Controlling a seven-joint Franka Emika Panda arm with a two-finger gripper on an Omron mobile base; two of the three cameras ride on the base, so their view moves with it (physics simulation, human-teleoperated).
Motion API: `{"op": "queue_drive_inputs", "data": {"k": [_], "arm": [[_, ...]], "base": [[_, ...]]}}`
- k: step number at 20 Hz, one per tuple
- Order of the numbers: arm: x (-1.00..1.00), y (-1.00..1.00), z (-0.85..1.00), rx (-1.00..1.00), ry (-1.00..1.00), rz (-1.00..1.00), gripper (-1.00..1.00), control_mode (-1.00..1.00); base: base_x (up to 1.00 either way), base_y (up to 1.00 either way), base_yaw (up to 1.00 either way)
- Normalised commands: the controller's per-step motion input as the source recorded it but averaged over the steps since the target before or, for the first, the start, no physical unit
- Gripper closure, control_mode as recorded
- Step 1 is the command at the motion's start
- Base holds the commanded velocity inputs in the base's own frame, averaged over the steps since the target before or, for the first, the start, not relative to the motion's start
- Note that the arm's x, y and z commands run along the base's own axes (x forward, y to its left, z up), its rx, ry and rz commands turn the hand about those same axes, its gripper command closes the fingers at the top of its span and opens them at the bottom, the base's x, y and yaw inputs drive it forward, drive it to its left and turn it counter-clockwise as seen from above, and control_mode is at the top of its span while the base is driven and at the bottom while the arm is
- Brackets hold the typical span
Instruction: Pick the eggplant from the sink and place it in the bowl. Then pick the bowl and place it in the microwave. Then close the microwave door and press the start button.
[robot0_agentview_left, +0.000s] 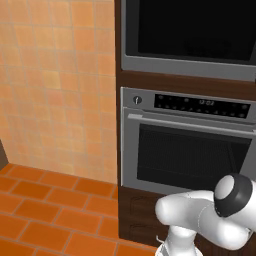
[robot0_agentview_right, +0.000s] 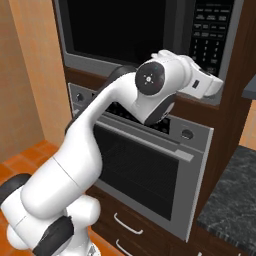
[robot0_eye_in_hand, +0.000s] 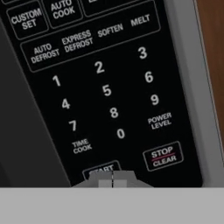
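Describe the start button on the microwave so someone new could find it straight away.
Find the microwave built in above the oven, then its black keypad on the right of the front. The start button is in the bottom row, under TIME COOK and left of the STOP CLEAR button. The shut gripper sits right at it, partly covering its label.

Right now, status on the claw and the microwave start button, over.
Claw shut, tips together on the START key. Microwave door closed, keypad dead ahead. Nothing between claw and key.
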Motion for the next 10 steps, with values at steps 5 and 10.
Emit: {"op": "queue_drive_inputs", "data": {"k": [5, 10], "arm": [[1.0, -0.02, -0.69, -0.03, 0.01, 0.0, 1.0, -1.0], [1.0, -0.03, -0.89, -0.02, 0.0, 0.05, 1.0, -1.0]], "base": [[0.0, 0.0, 0.0], [0.0, 0.0, 0.0]]}}
